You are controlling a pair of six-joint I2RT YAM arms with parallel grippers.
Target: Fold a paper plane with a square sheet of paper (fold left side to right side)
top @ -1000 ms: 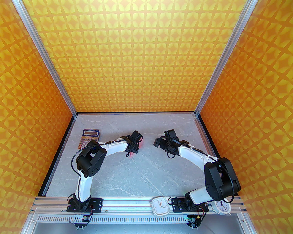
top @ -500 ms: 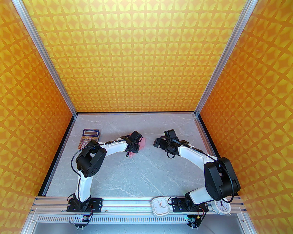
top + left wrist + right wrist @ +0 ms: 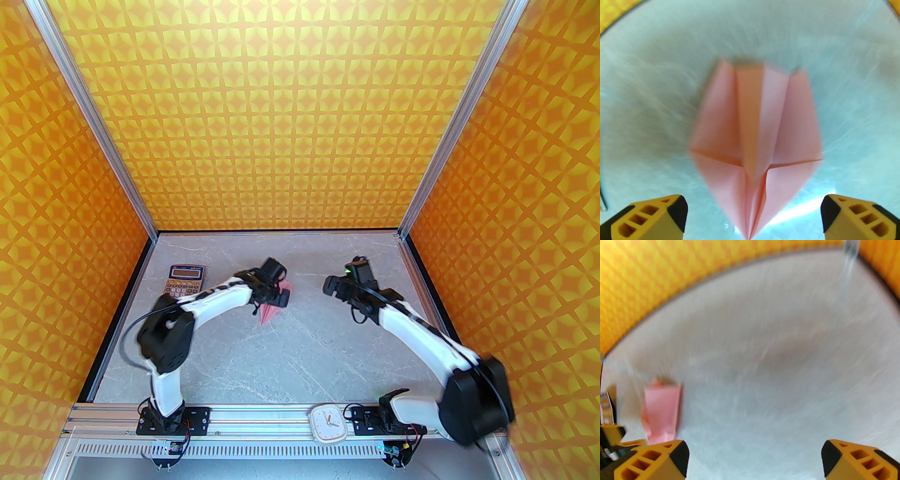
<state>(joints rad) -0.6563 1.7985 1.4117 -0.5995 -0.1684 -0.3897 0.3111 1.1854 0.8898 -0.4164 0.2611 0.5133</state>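
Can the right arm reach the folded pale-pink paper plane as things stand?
Probably yes: only bare marble table lies between the open right gripper and the pale-pink folded paper plane. But the open left gripper hovers over it and could crowd the approach.

Both arms are reaching inward, jaws standing wide apart.
The left arm (image 3: pixel 211 297) is bending at a blurred elbow and stretching its white forearm forward and rightward, the left gripper (image 3: pixel 280 287) pointing downward. In the left wrist view its yellow, black-tipped fingers (image 3: pixel 677 211) are sitting far apart at the lower corners, gripping nothing. The right arm (image 3: pixel 422 328) is arching from a low, blurred elbow toward the middle. The right gripper (image 3: pixel 333 285) is facing the left one, its fingers (image 3: pixel 679 455) spreading equally wide and holding nothing.
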